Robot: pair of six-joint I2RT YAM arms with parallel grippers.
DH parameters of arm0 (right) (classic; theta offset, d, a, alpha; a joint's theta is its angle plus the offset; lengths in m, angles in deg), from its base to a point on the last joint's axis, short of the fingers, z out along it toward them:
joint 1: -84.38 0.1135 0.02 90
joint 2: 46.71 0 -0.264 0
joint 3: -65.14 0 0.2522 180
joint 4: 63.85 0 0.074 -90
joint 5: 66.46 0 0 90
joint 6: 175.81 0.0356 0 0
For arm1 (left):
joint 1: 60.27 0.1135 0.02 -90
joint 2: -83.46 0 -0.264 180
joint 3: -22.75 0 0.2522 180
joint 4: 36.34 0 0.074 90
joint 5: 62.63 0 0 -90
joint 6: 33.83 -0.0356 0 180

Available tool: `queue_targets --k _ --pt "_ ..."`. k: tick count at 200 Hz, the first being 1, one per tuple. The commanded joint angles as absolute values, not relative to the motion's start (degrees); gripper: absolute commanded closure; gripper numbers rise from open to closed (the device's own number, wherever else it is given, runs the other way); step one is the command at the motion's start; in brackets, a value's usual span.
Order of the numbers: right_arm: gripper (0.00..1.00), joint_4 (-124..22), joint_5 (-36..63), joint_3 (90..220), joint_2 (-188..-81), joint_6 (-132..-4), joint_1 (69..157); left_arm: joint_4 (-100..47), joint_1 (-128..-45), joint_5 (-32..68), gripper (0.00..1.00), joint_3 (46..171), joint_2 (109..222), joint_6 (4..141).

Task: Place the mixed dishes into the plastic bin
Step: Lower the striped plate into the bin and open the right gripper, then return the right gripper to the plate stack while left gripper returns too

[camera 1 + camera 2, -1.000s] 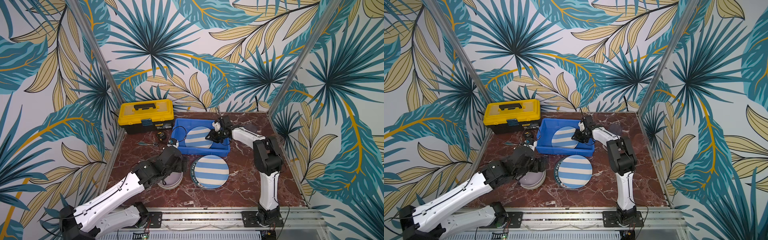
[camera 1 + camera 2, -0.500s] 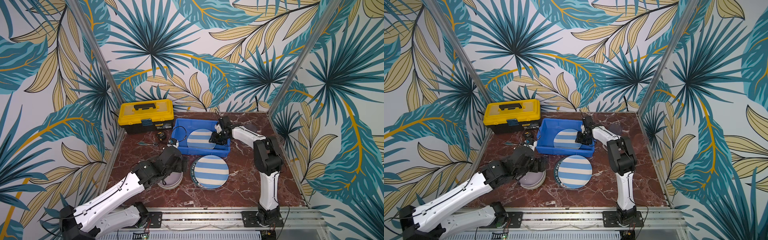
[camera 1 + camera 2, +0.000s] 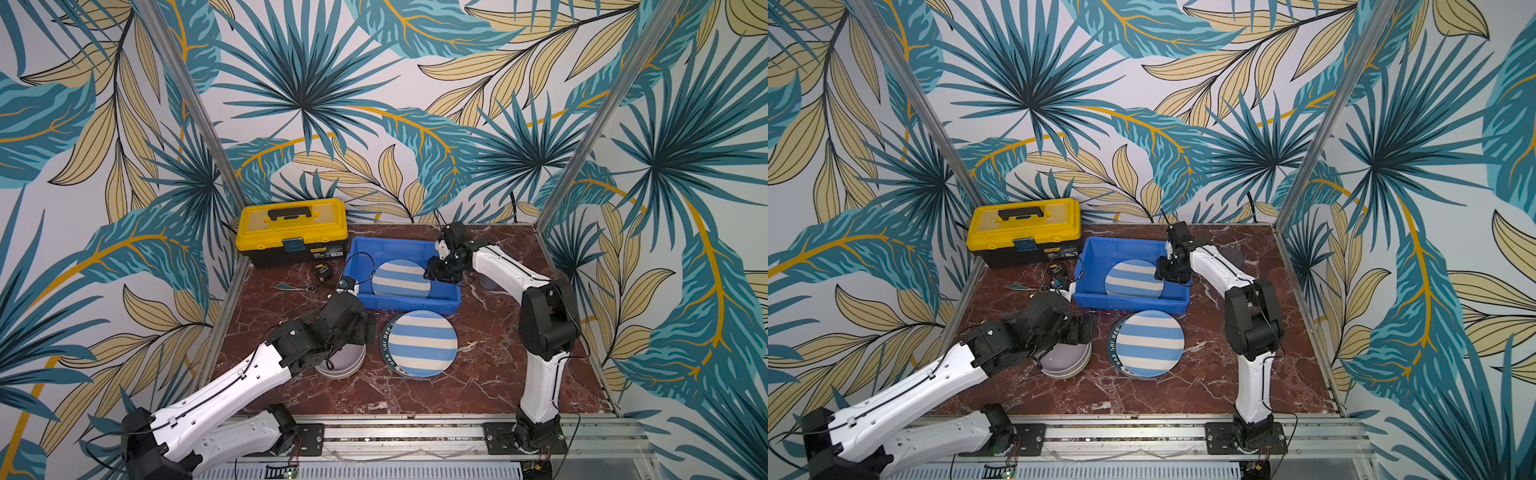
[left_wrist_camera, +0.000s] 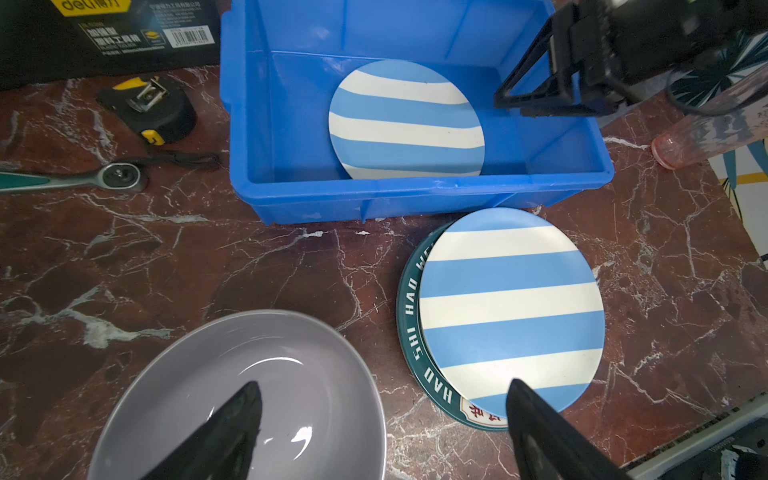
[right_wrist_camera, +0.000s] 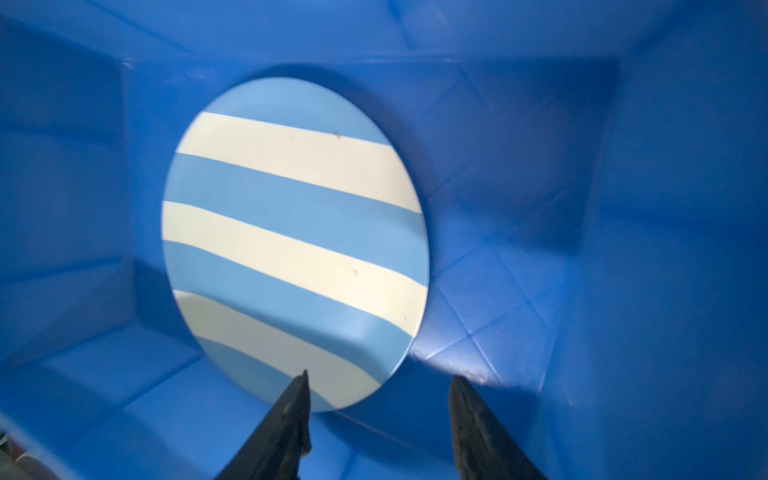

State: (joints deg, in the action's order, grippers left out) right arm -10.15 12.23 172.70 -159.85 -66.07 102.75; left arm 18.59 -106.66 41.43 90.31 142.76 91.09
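Now, left gripper (image 4: 382, 384): jaws wide and empty, hanging over the lavender bowl (image 4: 270, 345).
Key relation: bowl rim runs between my left fingers (image 4: 232, 428), one over the hollow, one outside.
Nearer arm: left, by my judgement.
Right gripper (image 5: 380, 376): open inside the plastic bin (image 4: 415, 187), striped plate (image 5: 291, 241) lying loose in it.
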Motion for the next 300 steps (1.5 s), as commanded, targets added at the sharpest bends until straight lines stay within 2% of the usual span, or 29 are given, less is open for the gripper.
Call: queue_targets --k 1,52,90,138,193,243,300 --pt "0.42 -7.0 11.1 172.5 -153.9 -68.2 102.9 16.9 -106.3 39.7 0.08 90.3 144.3 90.4" --pt "0.4 -5.5 7.9 166.2 -141.1 -68.2 102.9 16.5 -106.3 35.8 0.09 92.8 150.1 90.9" --pt "0.42 -14.5 4.5 150.5 -128.8 -63.6 103.2 12.2 -106.3 31.5 0.15 93.0 154.9 90.8" --pt "0.43 -13.5 5.3 137.1 -117.7 -62.4 103.5 6.9 -106.4 26.7 0.23 92.5 160.2 91.1" --pt "0.46 -12.3 6.5 129.5 -113.4 -61.2 103.5 3.3 -107.2 23.3 0.36 93.4 168.0 92.8" --pt "0.46 -15.1 5.3 124.2 -114.8 -59.7 103.5 3.3 -109.5 25.6 0.37 94.7 173.9 95.2" --pt "0.56 -21.1 3.0 118.8 -115.7 -56.9 103.5 4.0 -110.3 27.3 0.39 95.3 179.3 98.4"
